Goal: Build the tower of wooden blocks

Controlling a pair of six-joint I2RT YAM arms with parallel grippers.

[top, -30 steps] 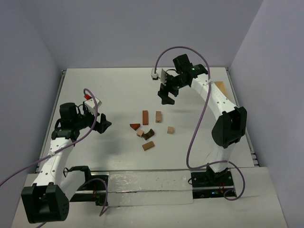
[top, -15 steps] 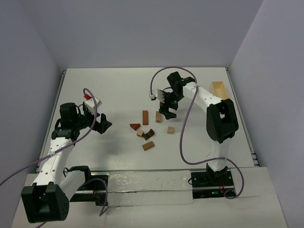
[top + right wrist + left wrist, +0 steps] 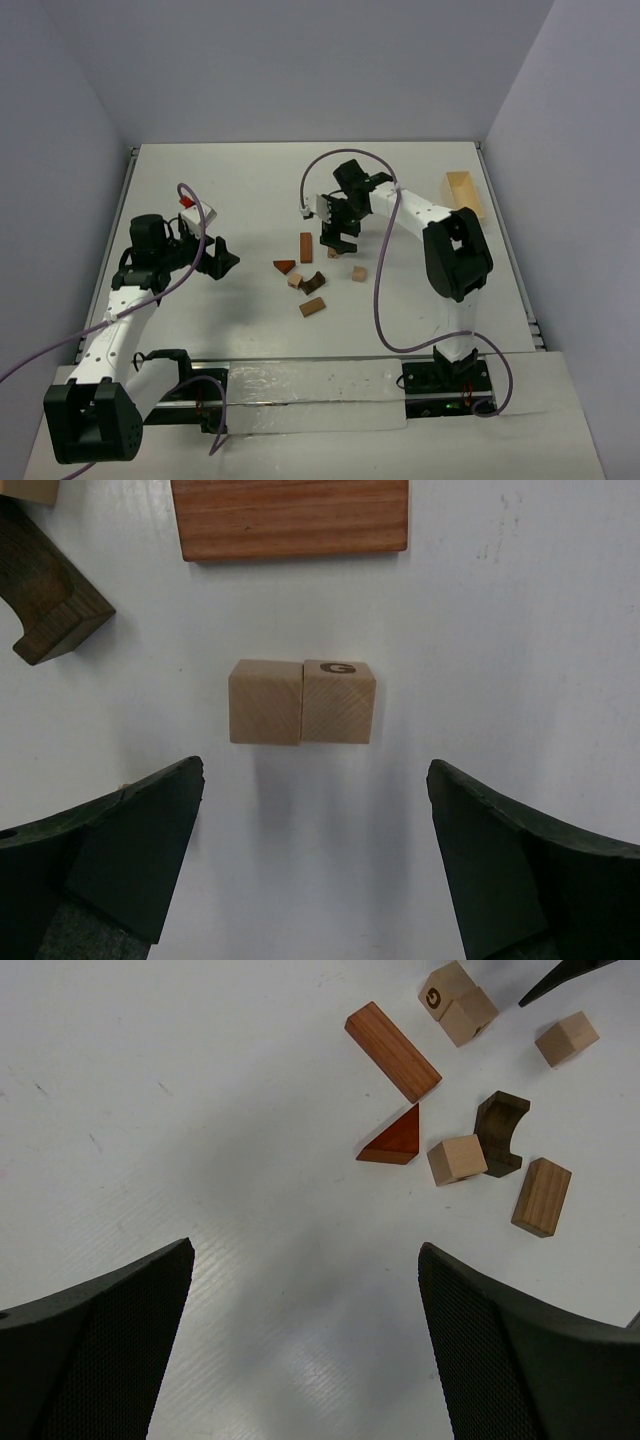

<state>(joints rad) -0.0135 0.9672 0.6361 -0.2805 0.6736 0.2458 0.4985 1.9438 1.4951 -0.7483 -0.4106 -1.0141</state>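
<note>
No wood block tower stands in view; the blocks lie loose and flat mid-table. A reddish bar [image 3: 306,247] [image 3: 290,518] lies beside two pale cubes [image 3: 300,702] [image 3: 458,1002] that touch each other, one marked G. Near them are a red wedge [image 3: 285,266] [image 3: 395,1138], a cube [image 3: 295,280], a dark arch [image 3: 312,283] [image 3: 500,1132], a tan bar [image 3: 313,306] and another cube [image 3: 358,273]. My right gripper [image 3: 335,240] [image 3: 315,770] hangs open just above the cube pair, nothing between its fingers. My left gripper [image 3: 222,262] [image 3: 305,1255] is open and empty, left of the blocks.
A pale wooden open box [image 3: 462,190] sits at the back right, near the table's right edge. Purple cables loop from both arms above the table. Bare white table [image 3: 240,190] lies between the left gripper and the blocks.
The right arm moved almost straight down, lowering its open gripper over the two touching cubes. The left gripper stayed in place and opened slightly wider.
</note>
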